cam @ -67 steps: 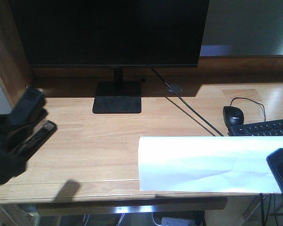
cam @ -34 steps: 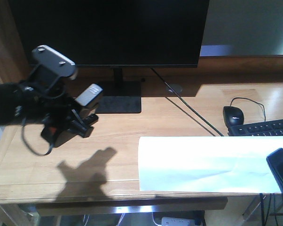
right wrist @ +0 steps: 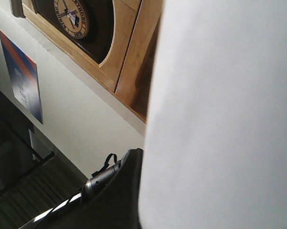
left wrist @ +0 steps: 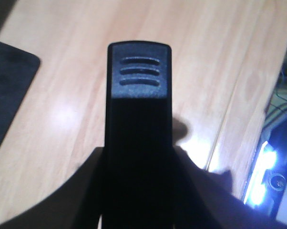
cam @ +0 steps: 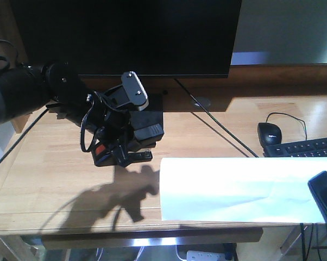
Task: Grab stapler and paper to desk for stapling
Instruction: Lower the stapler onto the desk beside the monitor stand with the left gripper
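My left gripper (cam: 125, 151) reaches in from the left and is shut on the black stapler (cam: 115, 152), whose orange-red patch shows on its left. It hangs just over the desk (cam: 55, 179), in front of the monitor base and close to the left edge of the paper (cam: 234, 187). In the left wrist view the stapler (left wrist: 139, 109) runs straight out between the fingers (left wrist: 81, 191), ridged end foremost. The white sheet is held up in the air over the desk's front right. My right gripper (cam: 325, 197) is shut on its right end. In the right wrist view the paper (right wrist: 224, 119) lies against a dark finger (right wrist: 117, 200).
A large black monitor (cam: 131, 32) stands at the back, its base (cam: 150, 117) partly behind the left gripper. A black mouse (cam: 270, 133) and keyboard (cam: 307, 147) lie at the right, with a cable (cam: 218, 128) running diagonally. A raised wooden side panel (cam: 3, 38) bounds the left.
My left arm has carried the stapler rightward from the desk's left edge to a spot just left of the paper. The paper and right gripper have not moved.
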`<state>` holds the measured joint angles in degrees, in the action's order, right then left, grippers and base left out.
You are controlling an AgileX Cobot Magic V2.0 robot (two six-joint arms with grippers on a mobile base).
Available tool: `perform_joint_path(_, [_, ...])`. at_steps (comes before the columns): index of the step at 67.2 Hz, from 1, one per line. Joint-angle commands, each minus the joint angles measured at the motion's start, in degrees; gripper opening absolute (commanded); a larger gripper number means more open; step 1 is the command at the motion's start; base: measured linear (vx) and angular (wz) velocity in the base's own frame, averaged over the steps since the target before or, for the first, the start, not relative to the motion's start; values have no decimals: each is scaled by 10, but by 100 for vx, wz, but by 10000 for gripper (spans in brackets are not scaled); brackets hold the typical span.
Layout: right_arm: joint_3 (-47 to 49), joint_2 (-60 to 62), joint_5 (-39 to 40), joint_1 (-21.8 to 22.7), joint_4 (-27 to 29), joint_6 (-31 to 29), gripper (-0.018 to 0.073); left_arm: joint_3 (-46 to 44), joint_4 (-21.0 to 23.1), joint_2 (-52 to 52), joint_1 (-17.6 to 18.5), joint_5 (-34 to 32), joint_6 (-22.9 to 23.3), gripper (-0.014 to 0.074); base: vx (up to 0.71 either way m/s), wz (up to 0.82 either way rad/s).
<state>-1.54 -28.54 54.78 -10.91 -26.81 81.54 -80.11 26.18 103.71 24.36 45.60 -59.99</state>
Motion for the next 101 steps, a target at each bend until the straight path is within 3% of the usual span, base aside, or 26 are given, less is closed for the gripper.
perform_joint_path(1, [-1, -4, 34, 0, 11, -8, -6, -24, 73, -14, -29, -5, -68, -7, 0, 0])
perform_joint_path(14, [-1, -4, 34, 0, 11, -8, -6, -24, 161, -1, -101, 43, -179, -7, 0, 0])
perform_joint_path(29, [-1, -4, 34, 0, 11, -8, -6, -24, 214, 25, -177, 75, -250, -7, 0, 0])
perform_joint_path(37, [-1, -4, 34, 0, 11, -8, -6, -24, 238, 51, -209, 121, -331, -7, 0, 0])
perform_joint_path(43, [-1, -4, 34, 0, 11, -8, -6, -24, 263, 77, -226, 162, -396, -7, 0, 0])
perform_joint_path(57, [-1, -4, 34, 0, 11, -8, -6, -24, 354, 135, -255, 199, -500, -7, 0, 0])
perform_joint_path(66, [-1, -4, 34, 0, 11, -8, -6, -27, 369, 155, -258, 197, -580, -7, 0, 0])
perform_joint_path(89, [-1, -4, 34, 0, 11, -8, -6, -48, 367, 191, -258, 193, -585, 22, 0, 0])
perform_joint_path(101, [-1, -4, 34, 0, 11, -8, -6, -52, 366, 198, -258, 178, -565, 86, 0, 0])
